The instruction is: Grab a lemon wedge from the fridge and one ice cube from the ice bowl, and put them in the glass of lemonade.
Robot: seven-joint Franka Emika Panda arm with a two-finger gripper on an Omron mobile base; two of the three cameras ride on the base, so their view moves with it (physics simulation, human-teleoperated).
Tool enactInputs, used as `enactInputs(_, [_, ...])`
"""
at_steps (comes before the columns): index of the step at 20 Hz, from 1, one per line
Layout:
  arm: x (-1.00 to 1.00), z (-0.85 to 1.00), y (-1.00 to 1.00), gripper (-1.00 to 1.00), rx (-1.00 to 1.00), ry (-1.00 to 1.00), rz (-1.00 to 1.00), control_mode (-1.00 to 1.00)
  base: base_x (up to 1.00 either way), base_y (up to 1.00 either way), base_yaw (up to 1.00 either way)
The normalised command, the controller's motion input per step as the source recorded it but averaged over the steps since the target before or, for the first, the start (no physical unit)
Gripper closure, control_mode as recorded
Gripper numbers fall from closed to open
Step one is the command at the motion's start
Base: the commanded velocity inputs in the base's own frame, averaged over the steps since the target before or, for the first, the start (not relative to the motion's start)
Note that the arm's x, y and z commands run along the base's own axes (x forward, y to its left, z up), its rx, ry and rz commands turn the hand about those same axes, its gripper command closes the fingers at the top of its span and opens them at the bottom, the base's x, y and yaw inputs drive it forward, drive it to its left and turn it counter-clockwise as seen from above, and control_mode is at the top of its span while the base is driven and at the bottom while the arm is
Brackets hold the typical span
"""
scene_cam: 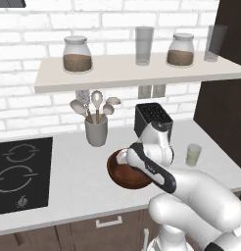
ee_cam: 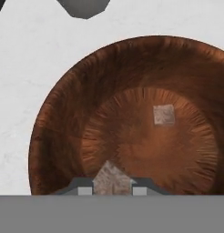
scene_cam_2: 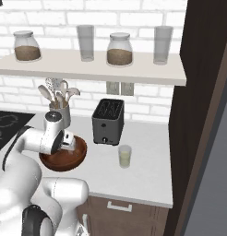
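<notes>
An ice cube (ee_cam: 114, 179) sits pinched between the two dark tips of the pincer (ee_cam: 113, 190), low over the inside of the ice bowl (ee_cam: 77, 118), so the pincer is clenched on that cube. A second ice cube (ee_cam: 164, 114) lies loose on the bowl's flat floor, apart from the held one and nearer the middle. The bowl is wide, round and reddish-brown, with wood grain running out from its centre, and it rests on the pale counter (scene_cam: 68, 181) in front of the toaster (scene_cam_2: 107, 120). From behind the arm I see the white wrist bent down into the bowl (scene_cam_2: 64, 161), with the hand covering part of the rim. The glass of lemonade (scene_cam_2: 125, 156) stands upright on the counter to the right of the bowl and just in front of the toaster's right corner, not touching either; it holds pale yellow-green liquid. Behind the bowl to the left is a grey utensil cup (scene_cam: 96, 130) with wooden spoons standing in it, close to the white brick wall. Further left a black cooktop (scene_cam: 19, 174) is set into the counter. Above, a shelf (scene_cam: 117, 73) carries two lidded jars of brown contents and two tall empty glasses. A dark brown tall cabinet (scene_cam_2: 198, 115) closes the counter on the right.
</notes>
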Motion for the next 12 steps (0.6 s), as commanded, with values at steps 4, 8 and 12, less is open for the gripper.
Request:
enactInputs(4, [-0.34, 0.24, -0.03, 1.00, 0.10, -0.19, 0.01, -1.00, 0.00, 0.00, 0.00])
enactInputs(8, [-0.02, 0.73, -0.01, 1.00, -0.03, -0.01, 0.04, -1.00, 0.00, 0.00, 0.00])
enactInputs(12, [-0.18, 0.61, 0.00, 1.00, -0.06, 0.00, 0.02, -1.00, 0.00, 0.00, 0.00])
